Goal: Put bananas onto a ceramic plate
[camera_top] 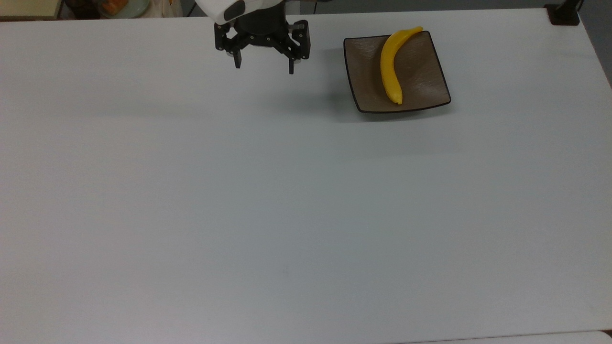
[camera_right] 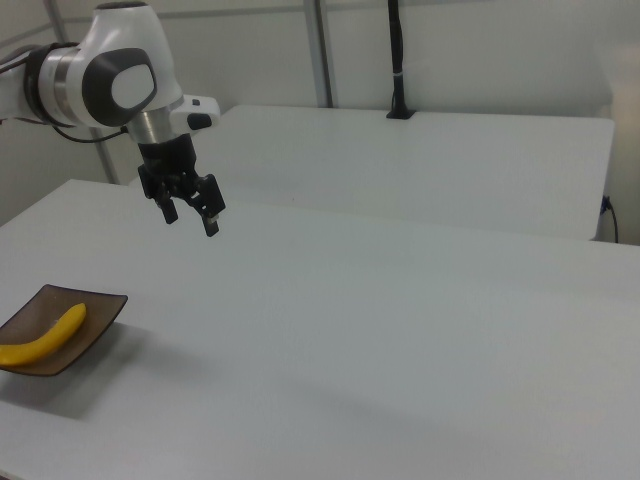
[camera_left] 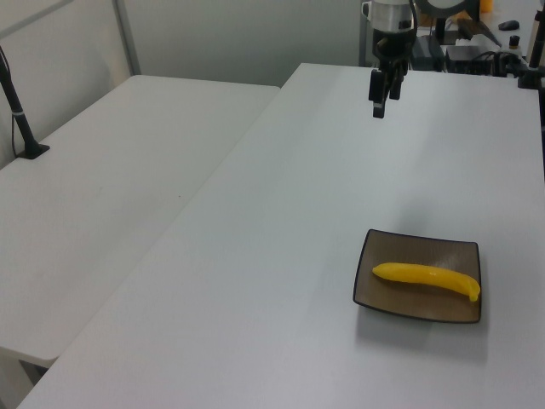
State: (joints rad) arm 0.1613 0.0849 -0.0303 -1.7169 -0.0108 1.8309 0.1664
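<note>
A bright yellow banana [camera_top: 392, 64] [camera_left: 424, 276] [camera_right: 42, 337] lies diagonally across the square brown plate [camera_top: 420, 76] [camera_left: 400, 298] [camera_right: 90, 315], its stem poking over the plate's far edge in the top view. My gripper [camera_top: 264, 66] [camera_left: 375, 100] [camera_right: 191, 219] hangs open and empty above the bare white table, well off to the top view's left of the plate. Nothing is between its fingers.
The white table [camera_top: 287, 215] stretches wide toward the top view's bottom and left. A second white table [camera_left: 111, 179] stands alongside, with a black post [camera_left: 19, 111] on it. Clutter sits beyond the far edge [camera_top: 119, 7].
</note>
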